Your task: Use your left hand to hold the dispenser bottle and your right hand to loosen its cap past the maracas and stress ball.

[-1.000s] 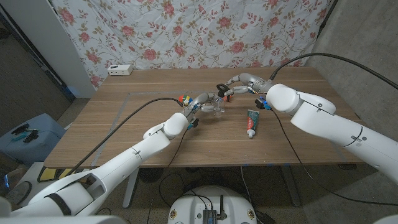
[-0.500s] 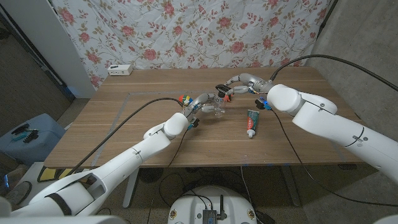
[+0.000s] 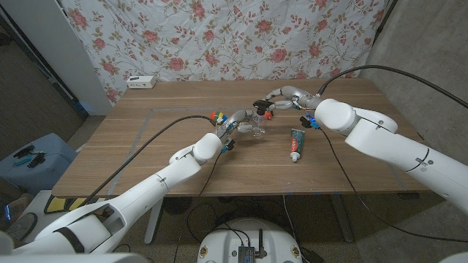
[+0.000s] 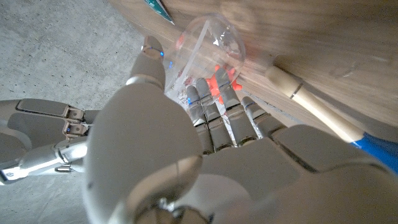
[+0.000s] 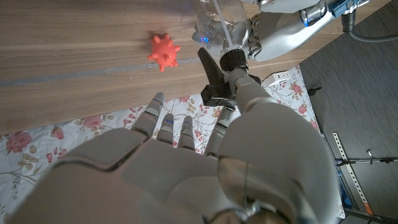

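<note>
1. Your desk (image 3: 168, 124) is brown wood with visible grain and a matt finish.
2. The dispenser bottle (image 4: 208, 53) is clear, glossy plastic; its pump cap (image 5: 217, 78) looks matt black plastic.
3. Your left hand (image 4: 186, 143) and right hand (image 5: 205, 162) wear smooth grey shells with a soft sheen.
4. The stress ball (image 5: 163, 51) looks rubbery, spiky and matt orange.
5. The maraca's handle (image 4: 311, 102) is pale, smooth wood.
6. The tube (image 3: 296, 143) looks like glossy plastic.
7. The backdrop (image 3: 234, 36) is floral cloth, matt.

No lettering can be read anywhere (the tube's (image 3: 295, 142) print is blurred).
</note>
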